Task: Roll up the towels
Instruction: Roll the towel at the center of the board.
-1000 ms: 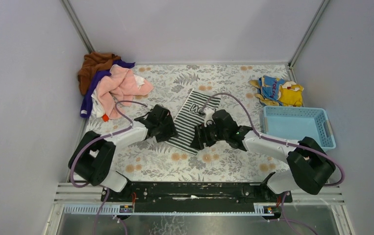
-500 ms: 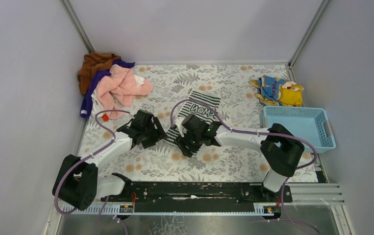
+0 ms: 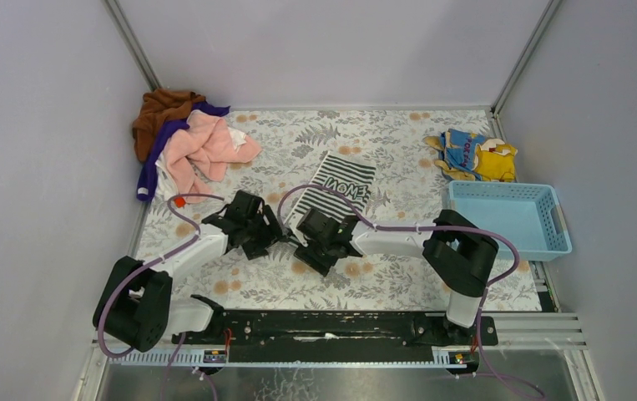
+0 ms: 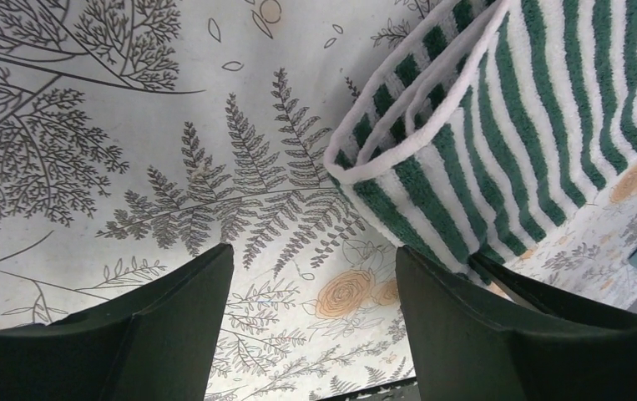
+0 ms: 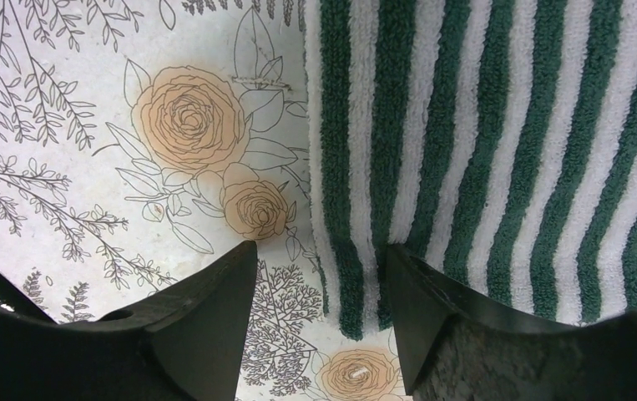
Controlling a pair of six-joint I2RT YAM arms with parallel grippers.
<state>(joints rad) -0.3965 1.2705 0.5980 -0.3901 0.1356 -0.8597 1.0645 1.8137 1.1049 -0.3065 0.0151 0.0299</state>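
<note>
Both arms reach in low over the floral surface (image 3: 398,276) and meet just short of its middle. The left end effector (image 4: 310,276) is released, its fingers spread with only bare surface between them. A doubled-over corner of the striped towel (image 4: 498,125) lies at about 1 o'clock from that gap, close to one finger. I can't tell whether they touch.

The right end effector (image 5: 321,267) is also released. The towel's near corner lies inside its gap, over towards the finger at 3 o'clock. The rest of the gap shows printed roses.

From the two end effectors the towel runs flat and slightly askew towards 1 o'clock, ending near the middle of the surface.

Farther off, a basket (image 3: 457,209) stands at 3 o'clock, well apart from the towel. A yellow and blue cloth (image 3: 473,154) lies just beyond it. A pile of towels (image 3: 185,138), brown, purple and pink, fills the far corner at 10 o'clock.
</note>
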